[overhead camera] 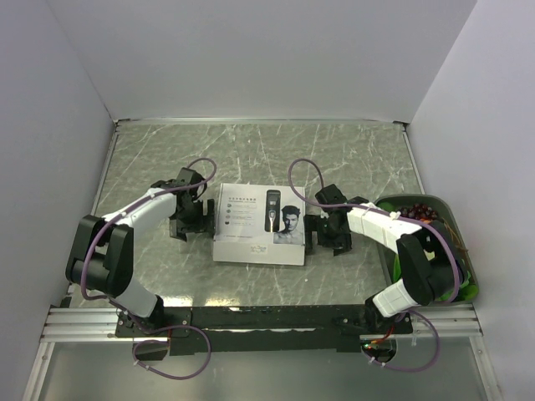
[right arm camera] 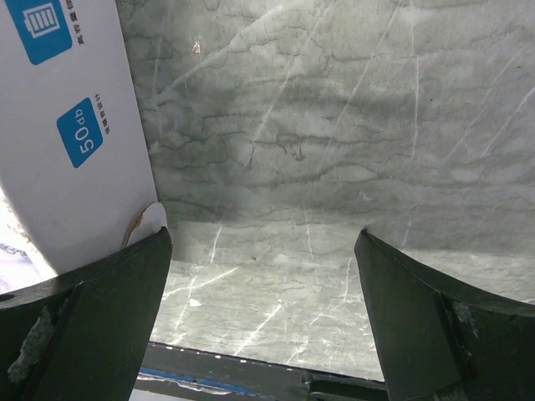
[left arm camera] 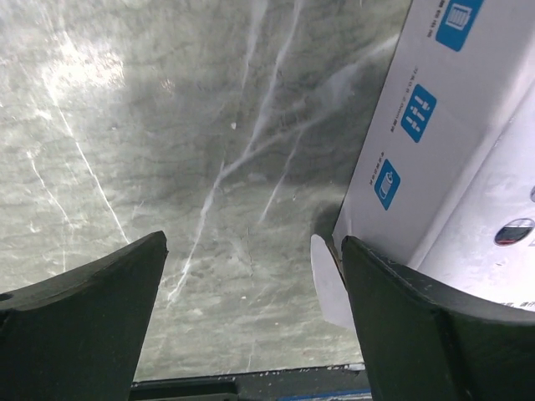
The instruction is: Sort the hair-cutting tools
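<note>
Flanking the white box (overhead camera: 257, 225) at frame centre, my left hand (left arm camera: 251, 255) and right hand (right arm camera: 263, 242) gape beside its short ends, equally near.

It looked like a robotics lab cell: plain white panels (overhead camera: 251, 58) boxed in the far and side edges of a grey marbled tabletop (overhead camera: 334, 150), with an aluminium rail (overhead camera: 84, 322) along its near edge.
</note>
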Tool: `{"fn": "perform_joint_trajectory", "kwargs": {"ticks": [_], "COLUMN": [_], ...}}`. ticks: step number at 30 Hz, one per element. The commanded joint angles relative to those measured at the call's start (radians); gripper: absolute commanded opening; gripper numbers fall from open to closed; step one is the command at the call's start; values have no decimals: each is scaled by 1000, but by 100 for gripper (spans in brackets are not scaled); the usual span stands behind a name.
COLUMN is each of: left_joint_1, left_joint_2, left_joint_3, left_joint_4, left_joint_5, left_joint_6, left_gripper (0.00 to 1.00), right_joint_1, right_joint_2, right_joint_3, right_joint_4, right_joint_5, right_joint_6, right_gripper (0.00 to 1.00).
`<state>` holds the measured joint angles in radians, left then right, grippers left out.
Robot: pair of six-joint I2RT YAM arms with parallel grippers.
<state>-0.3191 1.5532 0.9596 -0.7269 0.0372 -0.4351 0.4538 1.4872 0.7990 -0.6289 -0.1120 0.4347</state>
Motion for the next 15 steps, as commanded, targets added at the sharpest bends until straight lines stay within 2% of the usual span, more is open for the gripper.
{"fn": "perform_joint_trajectory", "kwargs": {"ticks": [1,15], "left_joint_1": [-52,-75], "left_joint_2": [1,28], "left_joint_3": [7,11], "left_joint_4": [-13,90], "left_joint_5": [132,176], "left_joint_6": [-7,-79], "left_gripper": [91,91], "right_joint_1": [19,17], "right_joint_2": [15,27], "right_joint_3": [0,34], "right_joint_4": [80,61], "right_joint_5": [-127,-121], "right_joint_6": [41,16], "right_gripper": [100,100]}}
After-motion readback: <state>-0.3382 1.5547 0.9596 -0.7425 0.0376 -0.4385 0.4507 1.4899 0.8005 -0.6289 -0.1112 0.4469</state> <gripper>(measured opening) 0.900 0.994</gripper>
